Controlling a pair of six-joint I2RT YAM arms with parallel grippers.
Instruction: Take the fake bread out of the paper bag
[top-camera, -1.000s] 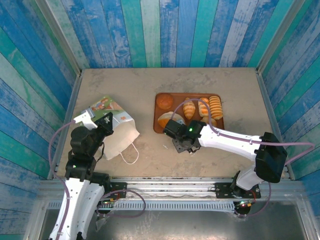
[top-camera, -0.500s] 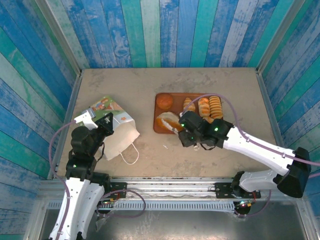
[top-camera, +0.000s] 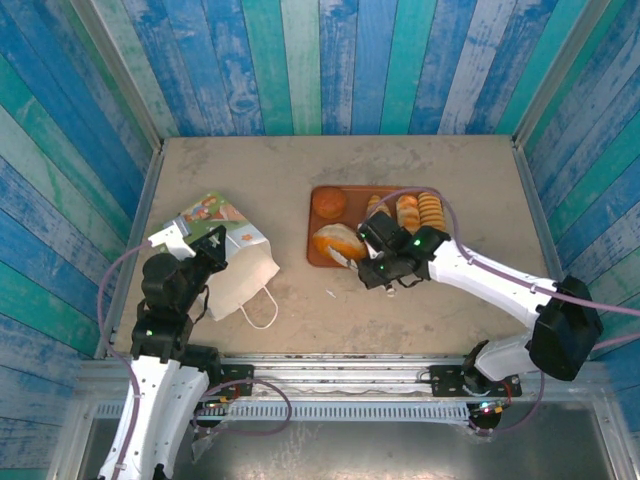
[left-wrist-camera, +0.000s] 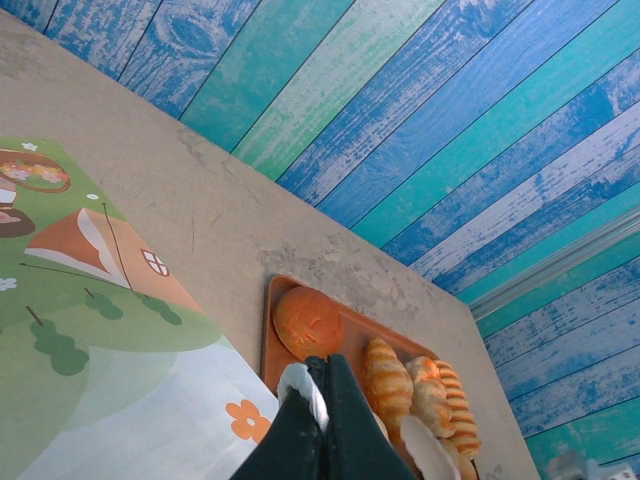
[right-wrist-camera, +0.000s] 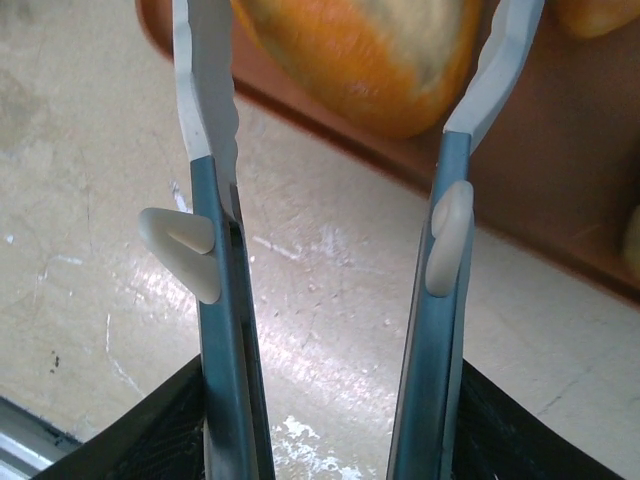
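The right fingers (right-wrist-camera: 210, 100) have just opened, leaving the oval loaf (top-camera: 340, 242) beside the other fake bread (top-camera: 405, 215) on the tray (top-camera: 352, 196), 3 o'clock of the paper bag (top-camera: 245, 275): one more out; the left fingers (left-wrist-camera: 325, 430) stay closed.

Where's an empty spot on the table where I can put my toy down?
Bare table runs along the back wall, beyond the paper bag and the tray. More lies right of the tray, and along the near edge between the bag's handle and the right arm. The tray is packed with fake bread.
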